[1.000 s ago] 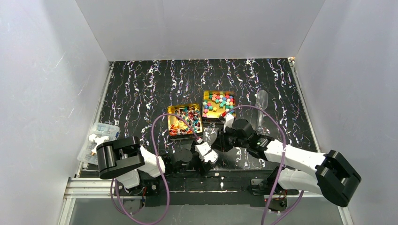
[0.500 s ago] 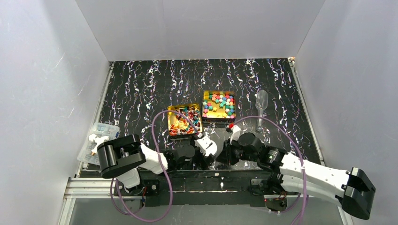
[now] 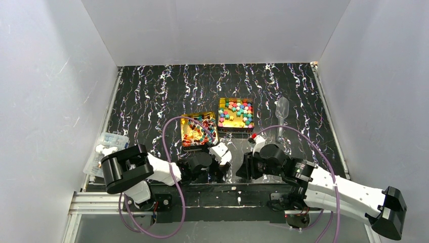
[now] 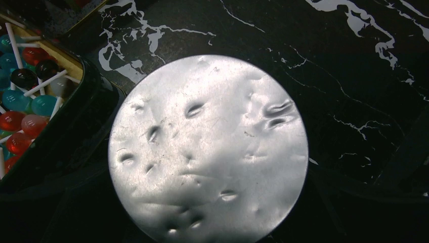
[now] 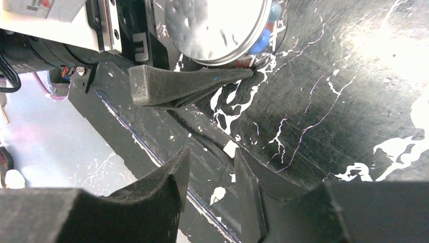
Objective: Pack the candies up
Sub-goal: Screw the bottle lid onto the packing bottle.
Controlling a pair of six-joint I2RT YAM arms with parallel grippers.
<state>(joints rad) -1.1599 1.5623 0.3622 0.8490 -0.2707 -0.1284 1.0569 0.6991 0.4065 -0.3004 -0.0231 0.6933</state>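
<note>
**Right arm back, packing hardly begun**

The right gripper (image 5: 217,114) has drawn back to the near edge, jaws apart and empty, beside the round lid (image 4: 207,147). Of the left gripper (image 3: 215,163) I cannot tell the grip. Most candies (image 3: 237,110) lie in the gold tins (image 3: 226,123); a few show under the lid.

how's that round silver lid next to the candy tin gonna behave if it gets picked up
The round silver lid looks like thin metal; its dented face suggests it would bend under a hard pinch. The glossy surface probably makes it slippery. Being flat and round, it likely offers only its rim, and might roll if dropped on edge.
</note>
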